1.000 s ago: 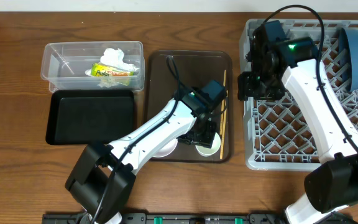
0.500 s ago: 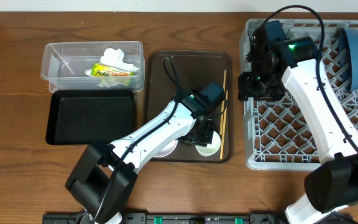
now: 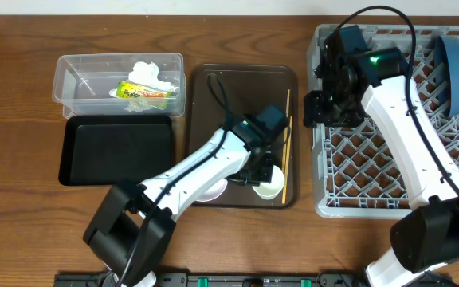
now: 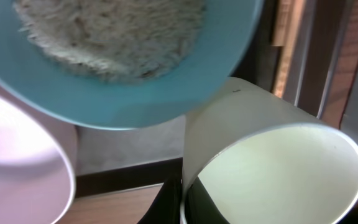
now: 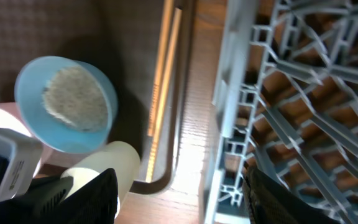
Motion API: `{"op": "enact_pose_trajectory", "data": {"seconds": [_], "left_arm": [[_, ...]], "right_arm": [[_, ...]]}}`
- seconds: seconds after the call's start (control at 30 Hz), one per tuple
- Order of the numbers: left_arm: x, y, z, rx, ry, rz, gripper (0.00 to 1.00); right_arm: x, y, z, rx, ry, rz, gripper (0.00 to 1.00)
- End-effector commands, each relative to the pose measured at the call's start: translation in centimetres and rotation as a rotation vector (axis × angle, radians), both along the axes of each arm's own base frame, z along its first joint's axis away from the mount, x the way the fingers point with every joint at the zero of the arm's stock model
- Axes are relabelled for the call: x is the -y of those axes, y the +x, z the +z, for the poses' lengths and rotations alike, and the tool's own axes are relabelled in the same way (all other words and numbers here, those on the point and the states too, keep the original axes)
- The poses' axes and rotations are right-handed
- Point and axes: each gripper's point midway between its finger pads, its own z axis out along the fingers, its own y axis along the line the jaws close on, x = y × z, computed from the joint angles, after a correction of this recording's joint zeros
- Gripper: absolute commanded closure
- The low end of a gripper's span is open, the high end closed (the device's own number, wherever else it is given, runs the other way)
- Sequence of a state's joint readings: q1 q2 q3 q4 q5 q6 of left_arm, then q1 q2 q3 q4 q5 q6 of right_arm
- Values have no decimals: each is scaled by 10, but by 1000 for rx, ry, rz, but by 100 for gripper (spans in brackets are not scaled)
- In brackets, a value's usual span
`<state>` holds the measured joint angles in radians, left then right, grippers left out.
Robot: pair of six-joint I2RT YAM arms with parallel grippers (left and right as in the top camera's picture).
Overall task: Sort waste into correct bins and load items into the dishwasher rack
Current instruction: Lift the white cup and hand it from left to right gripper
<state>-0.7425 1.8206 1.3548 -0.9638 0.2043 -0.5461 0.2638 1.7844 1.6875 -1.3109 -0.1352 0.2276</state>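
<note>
overhead, the printed lettering on the yellow-green wrapper [image 3: 143, 92] is too small to read. a white label on the left arm, seen at the edge of the right wrist view, is likewise unreadable. the wrapper lies with the crumpled white napkin [image 3: 150, 74] in the clear tub [image 3: 74, 76], whose front wall touches the black tray [image 3: 110, 151].

the left gripper [image 4: 184, 202] is closed on the wall of the small pale cup [image 4: 272, 168], one finger outside and one inside. the cup stands at the front right corner of the brown serving tray [image 3: 213, 104]. just beside it sit the light blue bowl [image 5: 64, 102], holding the rice grains [image 5: 73, 98], and the white bowl [image 3: 210, 191]. from above, the left arm hides the blue bowl.

the two chopsticks [image 5: 163, 74] lie side by side along the serving tray's right rim. only a narrow strip of table [image 3: 22, 119] separates that rim from the dishwasher rack [image 3: 349, 209].

the right gripper [image 5: 176, 186] hangs over the rack's left edge, fingers spread wide with nothing between them. the dark blue dish [image 3: 455, 68] stands on edge in the rack's far right corner. bare wood shows left of the bins and behind them.
</note>
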Motion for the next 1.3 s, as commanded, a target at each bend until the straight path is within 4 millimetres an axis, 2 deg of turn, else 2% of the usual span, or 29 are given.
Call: {"op": "enact_pose_trajectory", "data": {"seconds": [0.0,0.1,0.23,0.4,0.57,0.63,0.77,0.97,1.27], "left_arm": [[-14,13,11,-5,-23,44,94],[-24,23,34,-38,-150,77,94],[-35,41,78,-52,-436,117,94],[-47,70,155,9,-885,143,94],[-53,80,223,88,-1234,32,94],[-55,81,238,89,-1311,1,94],[-57,81,253,100,-1377,-48,94],[-57,82,254,120,-1379,-66,94],[-56,83,255,128,-1380,-74,94]], "right_arm": [[-12,2,19,48,100,49,37],[-23,6,33,76,217,87,34],[-38,14,63,139,484,168,33],[-48,23,113,315,814,348,30],[-65,8,155,451,1052,557,25],[-69,-1,169,515,1134,637,23],[-70,-7,182,600,1190,722,19],[-80,-17,192,673,1241,819,7],[-110,-34,193,695,1258,951,4]]}}
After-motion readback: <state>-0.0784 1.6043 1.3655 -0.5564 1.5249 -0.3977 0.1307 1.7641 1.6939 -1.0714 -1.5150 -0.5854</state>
